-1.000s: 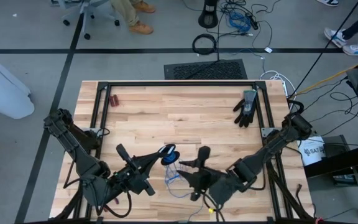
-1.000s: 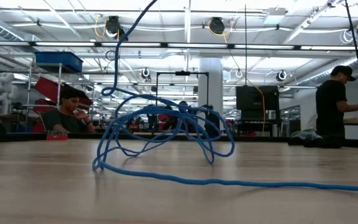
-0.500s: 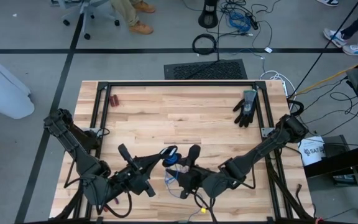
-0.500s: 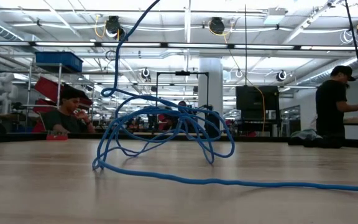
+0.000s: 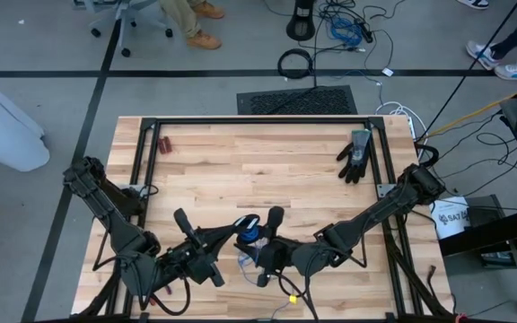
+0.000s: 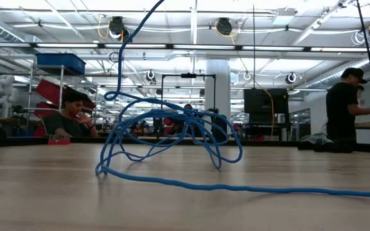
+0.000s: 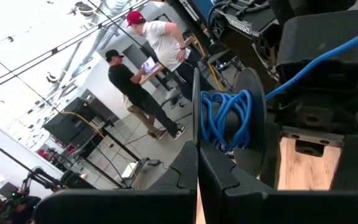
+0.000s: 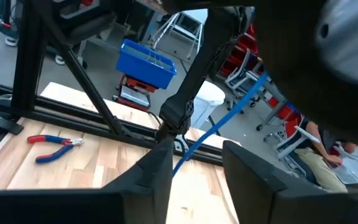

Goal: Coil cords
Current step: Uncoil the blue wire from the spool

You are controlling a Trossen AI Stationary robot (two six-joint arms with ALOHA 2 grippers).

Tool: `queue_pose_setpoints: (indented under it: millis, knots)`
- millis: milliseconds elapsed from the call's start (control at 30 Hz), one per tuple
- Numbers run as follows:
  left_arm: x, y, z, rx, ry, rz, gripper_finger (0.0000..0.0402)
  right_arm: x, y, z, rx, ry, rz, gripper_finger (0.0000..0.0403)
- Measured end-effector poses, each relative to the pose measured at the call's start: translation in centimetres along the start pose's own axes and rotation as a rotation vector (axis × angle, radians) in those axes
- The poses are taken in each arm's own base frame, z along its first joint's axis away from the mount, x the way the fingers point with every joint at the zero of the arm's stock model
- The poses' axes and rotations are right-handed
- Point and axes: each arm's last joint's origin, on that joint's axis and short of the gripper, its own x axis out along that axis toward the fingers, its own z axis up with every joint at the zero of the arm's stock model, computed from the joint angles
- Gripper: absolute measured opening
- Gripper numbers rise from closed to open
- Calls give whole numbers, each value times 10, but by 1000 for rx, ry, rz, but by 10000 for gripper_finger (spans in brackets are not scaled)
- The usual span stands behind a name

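Note:
The cords are one blue cable. Part of it is wound as a coil (image 7: 225, 121) on a dark reel (image 5: 247, 222) at the tip of my left gripper (image 7: 197, 171), which is shut. From the coil a strand (image 7: 316, 59) runs to my right gripper (image 5: 266, 235). That gripper is open, and the strand (image 8: 213, 140) passes between its fingers. The rest is a loose tangle (image 6: 172, 138) that lies on the table (image 5: 251, 266), with one strand rising out of the low view and one trailing right (image 6: 268, 189). My left gripper pinches a thin dark plate (image 7: 196, 109) at one side of the coil between its two fingertips. The fingers point about level. Reel and coil stand out past the fingertips, above the table. My right gripper: I cannot tell whether its fingers (image 8: 151, 180) touch the strand between them.
A black glove (image 5: 355, 154) lies at the far right of the table. Red-handled pliers (image 5: 164, 144) lie at the near left, also in the right wrist view (image 8: 51, 144). A dark frame (image 5: 258, 121) rims the table. People stand and sit in the room beyond.
My right gripper has moved toward the table's left, closing in on the reel at my left gripper. The tangle on the table has kept its shape.

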Motion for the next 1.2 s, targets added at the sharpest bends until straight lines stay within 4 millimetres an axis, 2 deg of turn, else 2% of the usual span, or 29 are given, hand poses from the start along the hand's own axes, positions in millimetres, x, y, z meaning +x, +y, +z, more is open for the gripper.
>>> queue_pose_setpoints:
  millis: [100,233,300,567,867,1033,1200]
  knots:
    - [0,0,0,0,0,0,0,-2,2,1,-19,-1,7,88]
    - [0,0,0,0,0,0,0,-5,5,1,-43,-6,18,24]
    - [0,0,0,0,0,0,0,-7,7,2,-47,-11,25,7]
    - [0,0,0,4,1,0,0,-22,18,13,-46,-81,45,2]
    - [0,-3,-5,69,18,-5,0,-56,25,35,-40,-166,61,1]
    - [0,-3,-5,72,22,-1,0,-78,25,42,-112,-114,-62,0]
    - [0,-4,-5,82,24,-2,0,-93,27,41,-222,20,-255,0]
